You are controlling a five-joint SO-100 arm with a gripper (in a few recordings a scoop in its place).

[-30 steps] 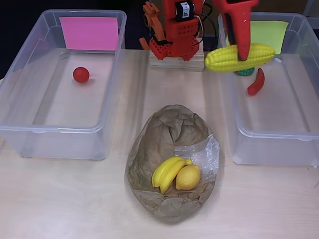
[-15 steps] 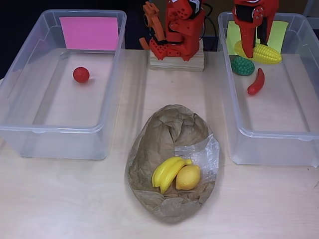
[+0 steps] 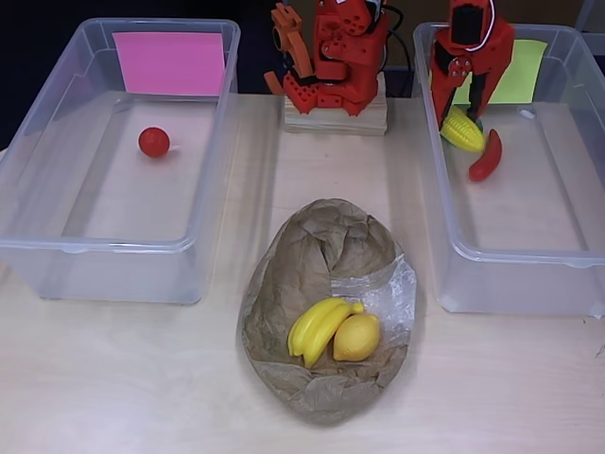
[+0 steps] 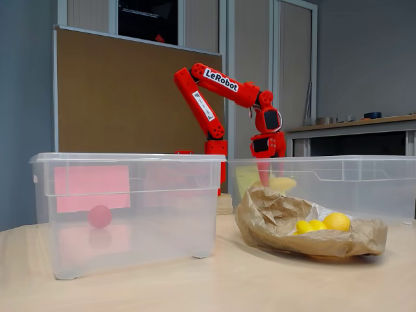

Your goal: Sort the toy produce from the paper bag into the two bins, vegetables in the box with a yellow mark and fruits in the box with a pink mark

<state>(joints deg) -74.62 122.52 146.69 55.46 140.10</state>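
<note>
In the overhead view the red claw (image 3: 466, 112) hangs inside the yellow-marked bin (image 3: 567, 260), its two fingers spread and pointing down at the far left corner. The toy corn (image 3: 462, 130) lies on the green vegetable just under the fingertips, no longer clamped; half a second ago it sat higher and further right, against the yellow mark (image 3: 516, 72). A red chili pepper (image 3: 486, 157) lies just right of the corn, touching or nearly so. The green vegetable seen earlier is now hidden under the corn and claw. In the middle of the table, nearer the camera, the opened paper bag (image 3: 321, 265) holds a banana bunch (image 3: 321, 326) and a lemon (image 3: 357, 337) side by side. Far left, the pink-marked bin (image 3: 57, 255) holds one small red fruit (image 3: 153, 142).
</note>
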